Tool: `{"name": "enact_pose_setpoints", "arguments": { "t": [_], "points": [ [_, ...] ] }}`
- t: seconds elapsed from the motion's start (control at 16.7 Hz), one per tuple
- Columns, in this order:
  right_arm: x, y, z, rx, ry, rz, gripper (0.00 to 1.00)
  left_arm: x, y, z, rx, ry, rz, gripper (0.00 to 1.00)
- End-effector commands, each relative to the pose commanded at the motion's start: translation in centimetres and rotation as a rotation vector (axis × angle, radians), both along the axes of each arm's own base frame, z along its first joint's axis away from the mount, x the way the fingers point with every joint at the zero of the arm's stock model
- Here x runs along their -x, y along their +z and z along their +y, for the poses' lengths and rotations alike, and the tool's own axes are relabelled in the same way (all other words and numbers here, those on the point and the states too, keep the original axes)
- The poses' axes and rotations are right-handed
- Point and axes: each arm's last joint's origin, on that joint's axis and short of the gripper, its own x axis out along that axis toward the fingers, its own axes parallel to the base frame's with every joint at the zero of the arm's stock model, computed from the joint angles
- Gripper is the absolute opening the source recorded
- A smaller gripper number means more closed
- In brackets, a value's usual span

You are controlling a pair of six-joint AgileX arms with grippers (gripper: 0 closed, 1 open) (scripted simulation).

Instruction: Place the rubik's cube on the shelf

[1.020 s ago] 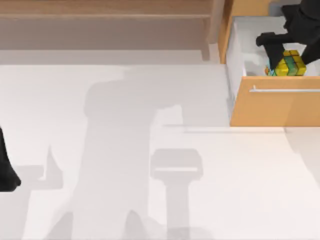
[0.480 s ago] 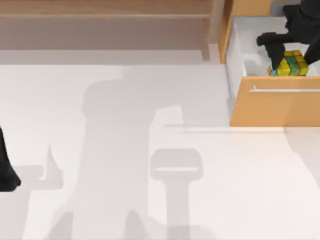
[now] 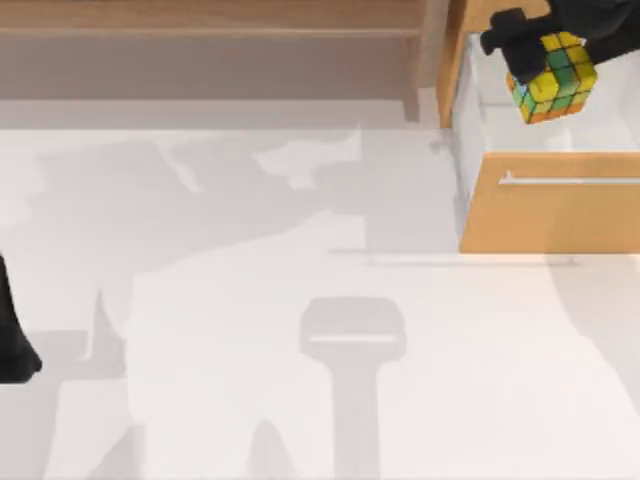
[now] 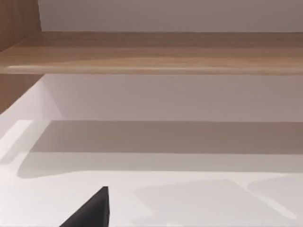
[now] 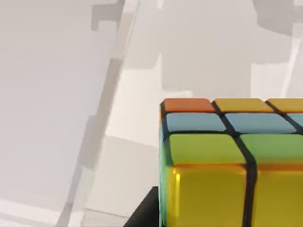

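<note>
One drawer (image 3: 545, 215) is seen pulled open at the table's right side near the far edge, with an orange-wood front and a silver bar handle (image 3: 570, 181). Its white interior is seen bare below the cube.

One cube (image 3: 551, 77) is counted, with yellow, green, blue and orange squares between black lines. It is held tilted above the open drawer, near the drawer's back and clear of its floor, clamped by the right gripper (image 3: 535, 50), whose dark fingers are closed against its sides. In the right wrist view the cube (image 5: 232, 165) is seen close up with a pale surface behind it.

One shelf (image 3: 210, 30) is laid along the table's far edge, from the far-left corner to an upright post (image 3: 428, 60) just beside the drawer. This post stands between the cube and the shelf board. In the left wrist view the shelf (image 4: 156, 54) is seen as a long wooden board with nothing on it.

The left arm (image 3: 12, 340) is parked at the table's left edge; whether its fingers are apart cannot be told.

The table (image 3: 300, 380) is white and crossed by grey shadows.
</note>
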Motion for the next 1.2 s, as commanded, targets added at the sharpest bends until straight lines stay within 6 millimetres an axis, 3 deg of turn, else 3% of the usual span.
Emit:
{"name": "enact_pose_setpoints", "arguments": {
  "t": [0.24,0.48,0.66,0.9,1.2],
  "points": [
    [3.1,2.1,6.4,0.007,0.157,-0.195,0.00,0.0,0.0,0.0,0.000,0.000,0.000,1.00],
    [5.1,1.2,12.4,-0.002,0.266,-0.409,0.00,0.0,0.0,0.0,0.000,0.000,0.000,1.00],
    [5.6,-0.4,15.8,-0.020,0.280,-0.590,0.00,0.0,0.0,0.0,0.000,0.000,0.000,1.00],
    [5.6,-3.5,19.0,-0.055,0.222,-0.828,0.00,0.0,0.0,0.0,0.000,0.000,0.000,1.00],
    [6.1,-7.6,20.8,-0.119,0.080,-1.077,0.00,0.0,0.0,0.0,0.000,0.000,0.000,1.00]
  ]
}}
